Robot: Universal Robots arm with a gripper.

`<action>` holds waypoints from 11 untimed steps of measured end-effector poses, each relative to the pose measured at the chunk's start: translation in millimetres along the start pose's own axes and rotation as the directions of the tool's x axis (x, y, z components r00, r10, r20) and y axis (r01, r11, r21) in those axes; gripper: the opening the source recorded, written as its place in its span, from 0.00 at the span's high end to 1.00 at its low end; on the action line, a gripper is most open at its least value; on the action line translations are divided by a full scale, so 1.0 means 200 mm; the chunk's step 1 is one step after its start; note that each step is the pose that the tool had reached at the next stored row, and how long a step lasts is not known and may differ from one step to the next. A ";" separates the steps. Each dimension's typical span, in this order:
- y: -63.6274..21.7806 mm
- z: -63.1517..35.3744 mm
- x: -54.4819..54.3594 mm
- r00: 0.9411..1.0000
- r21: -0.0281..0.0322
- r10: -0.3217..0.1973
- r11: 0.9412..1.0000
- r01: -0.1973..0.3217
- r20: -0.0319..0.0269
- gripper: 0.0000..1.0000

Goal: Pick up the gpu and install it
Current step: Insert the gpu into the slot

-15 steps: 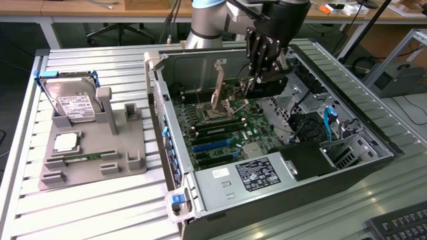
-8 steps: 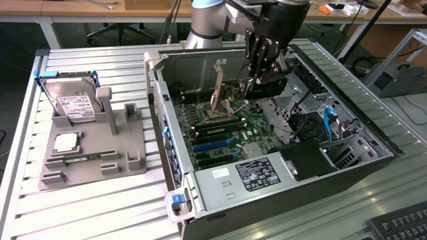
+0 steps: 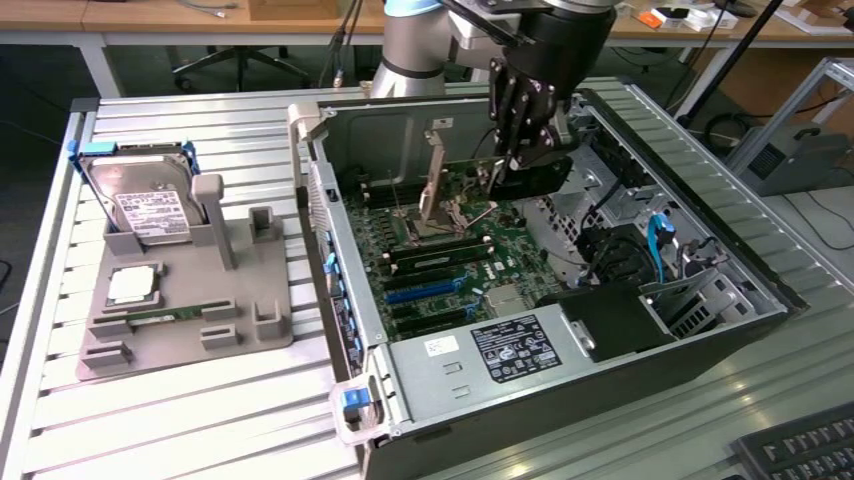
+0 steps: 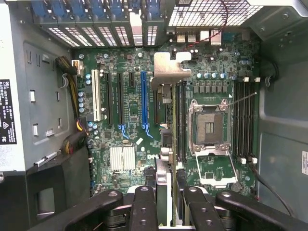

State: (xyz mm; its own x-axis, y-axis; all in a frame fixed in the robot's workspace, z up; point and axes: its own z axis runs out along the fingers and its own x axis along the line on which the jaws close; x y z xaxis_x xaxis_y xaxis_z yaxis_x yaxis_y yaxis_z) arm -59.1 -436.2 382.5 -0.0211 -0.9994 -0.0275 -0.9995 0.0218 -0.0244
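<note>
Hand (image 4: 168,197) was clamped on the gpu (image 4: 169,72) by its top edge. Looked light and stiff but fragile, so edge grips only imo.

I'm looking over a ribbed metal table (image 3: 174,420) whose slats catch bright glare. Behind it stand pale wooden desks (image 3: 160,25), with an office chair's base (image 3: 234,65) beneath one. A black keyboard (image 3: 801,450) sits at the exterior view's lower right.
</note>
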 end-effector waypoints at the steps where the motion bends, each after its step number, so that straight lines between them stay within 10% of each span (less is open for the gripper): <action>1: 0.001 0.001 0.00 1.000 0.000 0.000 1.000 0.000 0.000 0.73; 11: 0.012 0.011 0.00 1.000 0.000 0.000 1.000 0.000 0.000 0.73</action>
State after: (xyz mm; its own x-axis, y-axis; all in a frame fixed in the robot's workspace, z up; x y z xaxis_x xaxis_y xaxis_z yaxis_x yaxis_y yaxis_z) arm -61.4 -436.3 380.2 -0.0210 -0.9994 -0.0275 -0.9995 0.0217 -0.0245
